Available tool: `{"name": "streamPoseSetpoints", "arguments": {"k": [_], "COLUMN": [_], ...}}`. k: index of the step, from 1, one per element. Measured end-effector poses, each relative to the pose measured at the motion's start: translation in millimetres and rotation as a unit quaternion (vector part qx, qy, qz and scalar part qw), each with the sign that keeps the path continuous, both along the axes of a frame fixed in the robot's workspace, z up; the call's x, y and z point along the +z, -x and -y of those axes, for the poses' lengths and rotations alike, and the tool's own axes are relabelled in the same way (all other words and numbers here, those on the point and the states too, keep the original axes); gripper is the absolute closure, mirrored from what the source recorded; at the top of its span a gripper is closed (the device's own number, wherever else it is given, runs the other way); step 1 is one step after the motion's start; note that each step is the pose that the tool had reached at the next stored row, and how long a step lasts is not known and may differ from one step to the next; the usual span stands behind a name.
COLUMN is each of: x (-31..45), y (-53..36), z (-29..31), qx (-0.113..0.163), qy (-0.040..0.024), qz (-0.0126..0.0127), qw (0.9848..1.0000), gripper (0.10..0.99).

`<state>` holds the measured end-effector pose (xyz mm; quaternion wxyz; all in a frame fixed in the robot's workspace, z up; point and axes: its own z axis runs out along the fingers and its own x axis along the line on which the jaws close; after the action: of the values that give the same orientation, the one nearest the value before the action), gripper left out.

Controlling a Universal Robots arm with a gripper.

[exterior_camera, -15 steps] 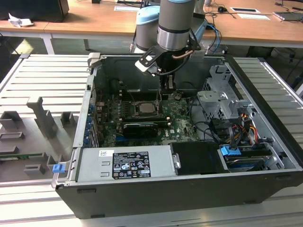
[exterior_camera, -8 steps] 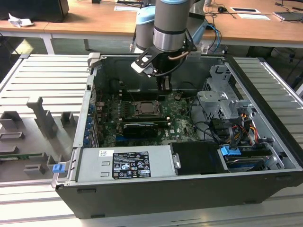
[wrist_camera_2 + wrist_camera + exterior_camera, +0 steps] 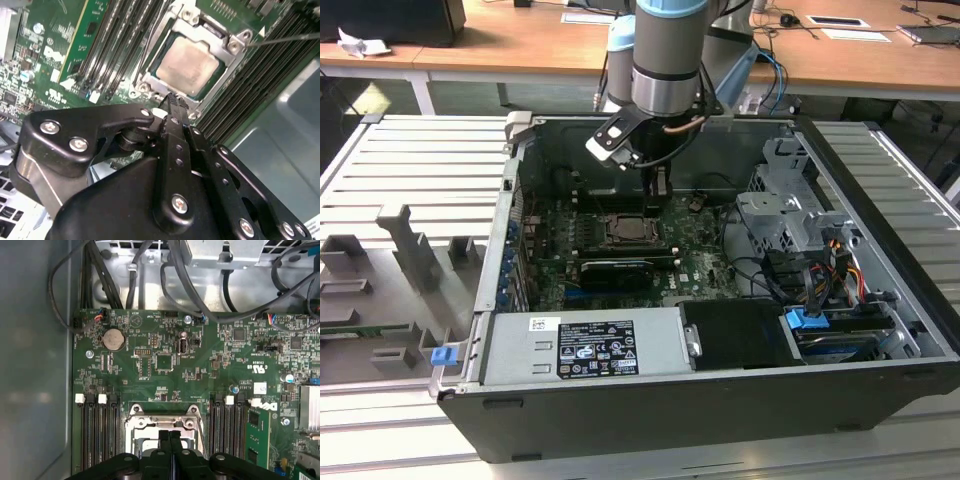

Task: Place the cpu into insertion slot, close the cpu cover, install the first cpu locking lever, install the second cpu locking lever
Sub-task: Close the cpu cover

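Silvery cpu (image 3: pixel 187 65), seemingly under cpu cover (image 3: pixel 231 50)

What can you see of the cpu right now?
The cpu is a small flat square chip with a pale silvery-beige matte metal face and rounded corners. It lies flat on the motherboard, ringed by the cpu cover, a silver frame whose window leaves the face bare. The shut gripper points at the frame's edge beside it, off the chip's face; whether it touches the frame cannot be told.
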<state>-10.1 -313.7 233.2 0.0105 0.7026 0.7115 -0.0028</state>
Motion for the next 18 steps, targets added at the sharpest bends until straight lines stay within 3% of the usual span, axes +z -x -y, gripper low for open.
{"name": "streamPoseSetpoints", "arguments": {"k": [12, 18], "x": [-0.3, -0.3], "y": [20.4, 22.5], "z": [0.0, 0.0], "qx": [0.003, 0.003], "qy": [0.0, 0.0], "qz": [0.0, 0.0], "qw": [1.0, 1.0], "gripper": [0.98, 0.98]}}
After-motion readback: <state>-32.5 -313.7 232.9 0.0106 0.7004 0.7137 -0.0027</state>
